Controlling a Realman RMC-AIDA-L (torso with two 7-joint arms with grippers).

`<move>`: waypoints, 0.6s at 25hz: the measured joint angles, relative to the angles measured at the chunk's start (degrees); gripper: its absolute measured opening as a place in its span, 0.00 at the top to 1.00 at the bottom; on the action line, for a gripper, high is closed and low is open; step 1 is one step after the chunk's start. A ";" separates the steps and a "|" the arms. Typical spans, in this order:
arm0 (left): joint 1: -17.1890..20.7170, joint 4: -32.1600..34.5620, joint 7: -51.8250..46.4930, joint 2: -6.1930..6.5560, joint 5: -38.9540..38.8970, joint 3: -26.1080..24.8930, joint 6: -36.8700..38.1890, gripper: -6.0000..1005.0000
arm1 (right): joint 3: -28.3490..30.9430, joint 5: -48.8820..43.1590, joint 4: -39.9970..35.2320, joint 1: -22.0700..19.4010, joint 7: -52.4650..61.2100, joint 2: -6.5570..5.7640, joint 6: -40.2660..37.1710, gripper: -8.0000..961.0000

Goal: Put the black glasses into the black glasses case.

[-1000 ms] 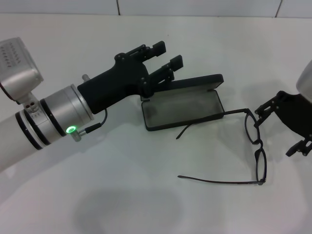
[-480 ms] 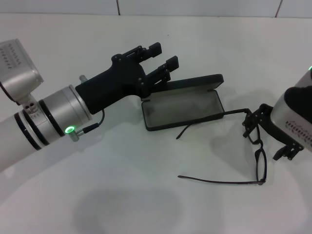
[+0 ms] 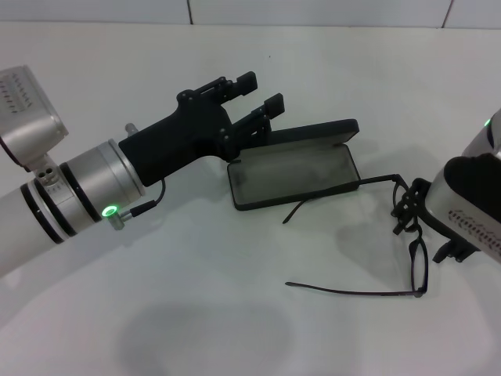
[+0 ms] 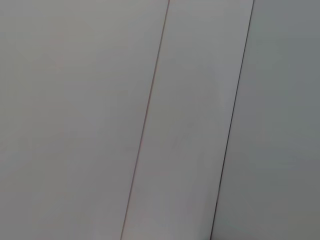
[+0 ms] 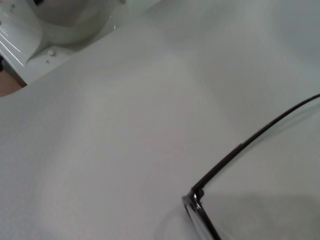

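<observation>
The black glasses [image 3: 419,266] lie unfolded on the white table at the right, one temple arm reaching toward the case. The black glasses case [image 3: 293,178] lies open in the middle with its grey lining up and its lid [image 3: 313,131] raised behind it. My right gripper [image 3: 423,230] is open and low over the upper lens, its fingers either side of the frame. The right wrist view shows a hinge and temple arm of the glasses [image 5: 196,194]. My left gripper [image 3: 261,90] is open and hovers just behind the case's left end, holding nothing.
The white table [image 3: 196,313] stretches wide around the case and glasses. A tiled wall edge runs along the back [image 3: 313,16]. The left wrist view shows only pale tiles [image 4: 150,120]. Part of my white body [image 5: 55,20] shows in the right wrist view.
My right gripper has moved left and down from the table's right edge onto the glasses' front. My left gripper has drifted slightly left. The glasses and case have not moved.
</observation>
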 joint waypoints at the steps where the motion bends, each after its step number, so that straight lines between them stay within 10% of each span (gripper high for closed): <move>1: 0.04 0.00 0.01 0.00 0.01 0.00 -0.01 0.44 | -0.20 -0.01 0.36 0.06 0.29 0.02 0.22 0.30; 15: 0.08 0.01 -0.29 0.00 0.10 0.00 0.28 0.44 | 0.25 -0.41 0.78 0.01 3.15 -0.25 -0.69 0.79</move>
